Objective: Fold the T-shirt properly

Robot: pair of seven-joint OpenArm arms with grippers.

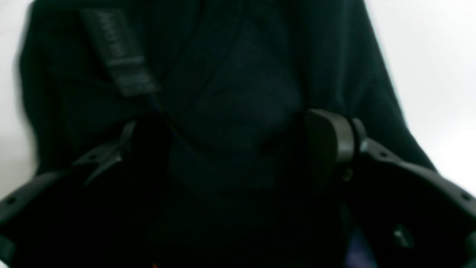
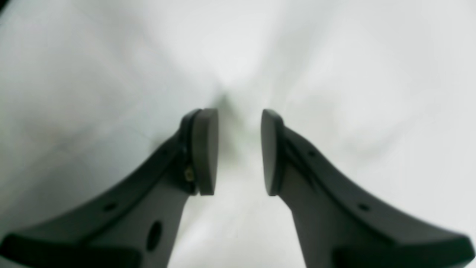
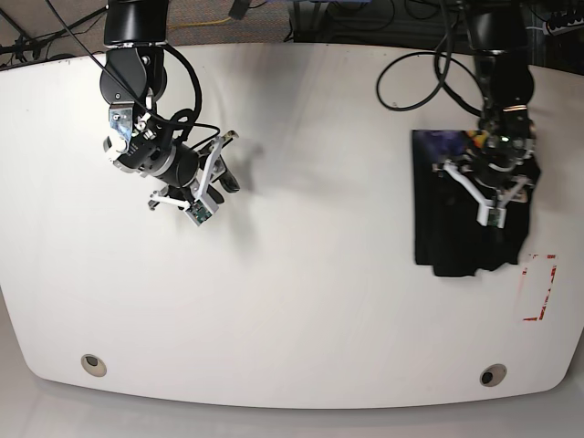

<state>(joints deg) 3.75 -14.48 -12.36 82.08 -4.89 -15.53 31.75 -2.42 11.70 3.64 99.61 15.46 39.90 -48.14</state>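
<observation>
Both tools empty: left tool [image 1: 238, 149] spread wide over the folded T-shirt [image 3: 461, 205], right tool [image 2: 239, 152] part-open above bare surface [image 3: 319, 274].

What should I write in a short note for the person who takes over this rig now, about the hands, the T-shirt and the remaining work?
Left hand: open wide, directly over the T-shirt, holding nothing.
Right hand: partly open, empty, over bare table on the far side, away from the shirt.
T-shirt: a compact, roughly rectangular folded bundle near the table edge on the left arm's side, beside a red marking.
Done: the shirt looks folded.
Left: check that the edges lie tidy, lift the left hand clear.
</observation>
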